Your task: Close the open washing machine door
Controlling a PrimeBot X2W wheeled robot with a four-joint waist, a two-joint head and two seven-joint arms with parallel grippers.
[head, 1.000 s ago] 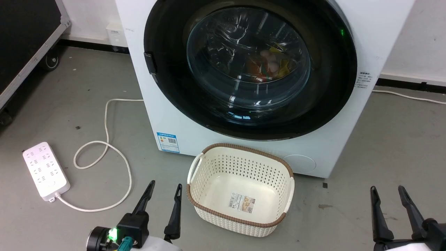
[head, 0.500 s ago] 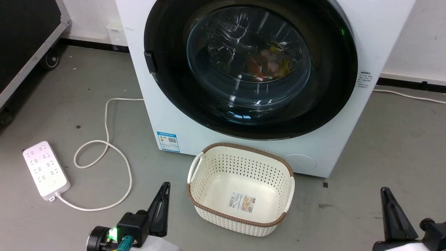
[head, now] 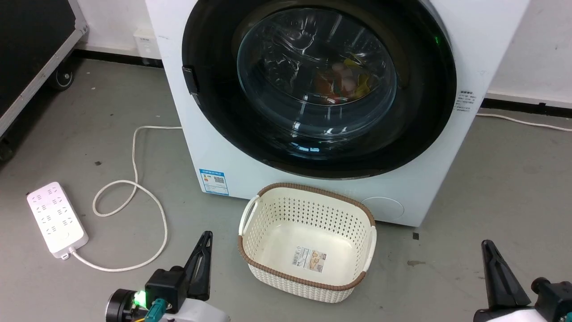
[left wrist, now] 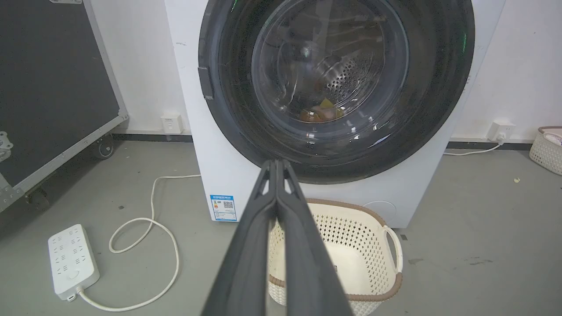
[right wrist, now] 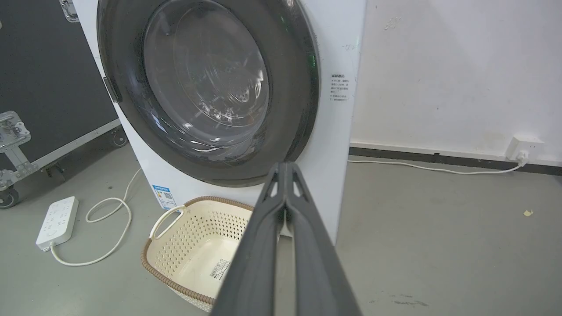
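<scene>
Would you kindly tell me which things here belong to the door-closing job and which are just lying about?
Belonging to the job:
washing machine door
washing machine
left gripper, shut
right gripper, shut

Just lying about:
cream basket on the floor before the machine
power strip
black wheeled case

— A home laundry room?
— More a lab or test room. The washing machine (head: 214,147) stands on a stained grey floor (head: 491,179) against scuffed white walls (right wrist: 439,66).
— What else?
— A black flight case (left wrist: 52,79) with metal edging, on castors (left wrist: 104,149) (the touring-gear kind). A white power strip (head: 56,219) lies loose on the floor, its cable (head: 133,156) looped. A perforated cream laundry basket (head: 308,210) sits before the machine.
</scene>
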